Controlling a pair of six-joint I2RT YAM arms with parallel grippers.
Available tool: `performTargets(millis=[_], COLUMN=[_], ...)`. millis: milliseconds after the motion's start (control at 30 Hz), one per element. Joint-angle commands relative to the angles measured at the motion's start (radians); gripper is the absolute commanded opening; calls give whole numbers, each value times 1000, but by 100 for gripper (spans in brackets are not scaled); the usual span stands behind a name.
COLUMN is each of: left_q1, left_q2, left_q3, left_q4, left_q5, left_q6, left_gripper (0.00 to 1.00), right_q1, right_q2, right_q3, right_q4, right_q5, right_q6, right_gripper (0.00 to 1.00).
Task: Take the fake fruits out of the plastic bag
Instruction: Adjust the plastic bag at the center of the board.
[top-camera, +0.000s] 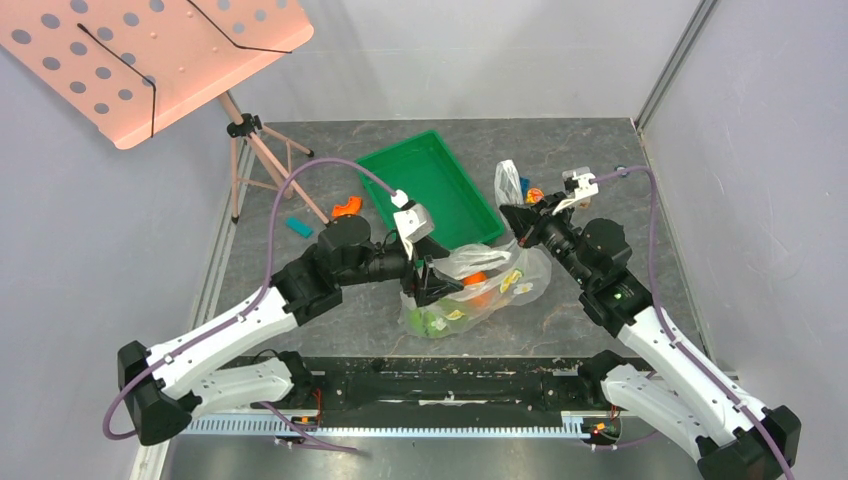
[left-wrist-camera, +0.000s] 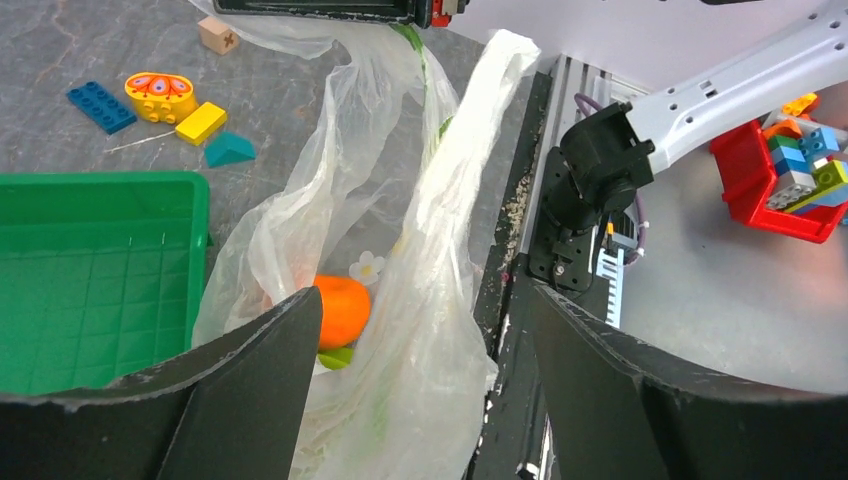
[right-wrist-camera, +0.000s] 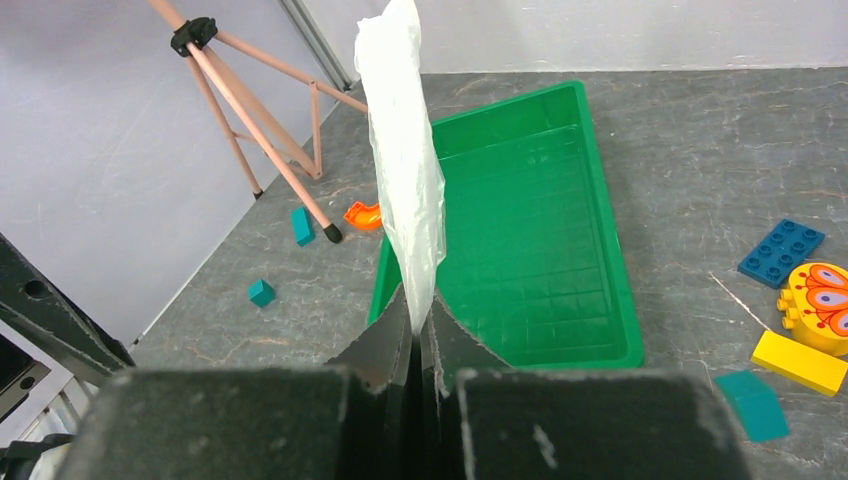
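Bag (top-camera: 480, 285): lies mid-table (top-camera: 570, 140), toward the 6 o'clock edge, just off the 5 o'clock corner of the tray (top-camera: 430, 185).
Long axis: in the top view it runs from 7 o'clock, where the full belly rests on the table, to 1 o'clock, where one handle is drawn up into a taut strip. The mouth seems to face 1 o'clock.
Fruits: all that show are inside the bag. The orange (left-wrist-camera: 342, 308) shows through the film, with a green piece (left-wrist-camera: 335, 357) touching it underneath. The other fruits cannot be told apart.
Right fingers (right-wrist-camera: 415, 335): pressed together on the handle strip, which stands up from between them. This probably anchors the bag and lifts the mouth so the fruits can be reached.
Left fingers (left-wrist-camera: 420, 300): spread wide, one on each side of the belly, gripping nothing. They look placed either to go for the orange or to pinch the film.
Blocks (left-wrist-camera: 200, 122): loose on the table at 1 o'clock, beyond the right fingers, outside the bag and well apart from the left fingers.
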Motion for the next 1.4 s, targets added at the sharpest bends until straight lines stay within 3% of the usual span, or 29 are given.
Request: performTargets(millis=[0,333,467,500,567,633,900,967,1000,1067,1167,1300,1367], left_q1=[-4,-23,-25,-24,-25,-24,-23,-22,-23,-23,-24,-24,-23], left_q2=[38,136,144,143,132,109,-43,-64,-70,-69,-58,-52,-53], left_q3=[56,76,94,103,109,100,-58,-87,-94,-97,-97,-96,-97], left_q4=[-28,-35,-68,-77,-83,-69,143,177,184,185,188,199,206], left_q5=[34,-3,-47,-52,-69,-87,-134,-134,-133,-131,-124,-124,-131], left_q6=[68,84,79,81,73,63,-34,-52,-56,-58,-60,-65,-66], left_gripper=[82,78,54,45,16,2,2,2,2,2,2,2,2], right_q1=[3,2,3,2,1,2,2,2,3,2,2,2,2], right_q2=[2,12,9,6,-11,-36,-192,-211,-215,-212,-195,-165,-141], right_q3=[50,72,79,79,70,56,-56,-59,-48,-16,49,156,219], right_q4=[36,33,25,19,3,-19,-91,-99,-110,-141,-204,-298,-347], right_q5=[-23,-54,-46,-33,14,75,279,253,232,184,129,107,60], right_q6=[-16,-25,-30,-30,-28,-21,42,26,6,-26,-91,-143,-174], right_gripper=[0,0,0,0,0,0,1,14,28,47,63,73,69])
